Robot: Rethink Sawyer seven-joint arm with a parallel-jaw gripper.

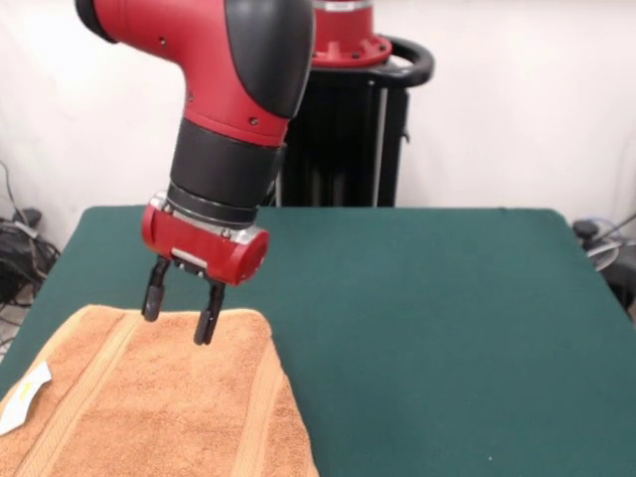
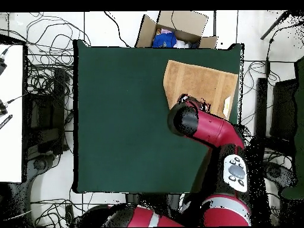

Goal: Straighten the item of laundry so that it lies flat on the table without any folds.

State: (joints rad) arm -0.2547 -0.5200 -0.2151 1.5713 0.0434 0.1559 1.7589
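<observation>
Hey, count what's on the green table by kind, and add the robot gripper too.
Towels: 1, the orange-tan towel lying near one corner of the table.
Care tags: 1, the white tag on the towel's edge.
Grippers: 1, the gripper, open above the towel's edge.
Total: 3

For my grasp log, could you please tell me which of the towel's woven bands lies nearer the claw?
The left band on the towel in the front view: its top end lies almost under the open claw; the other band runs farther right.

We see an orange-tan towel spread on the green table at its near left corner in the front view, woven bands running along it, a white tag on its left edge.
</observation>
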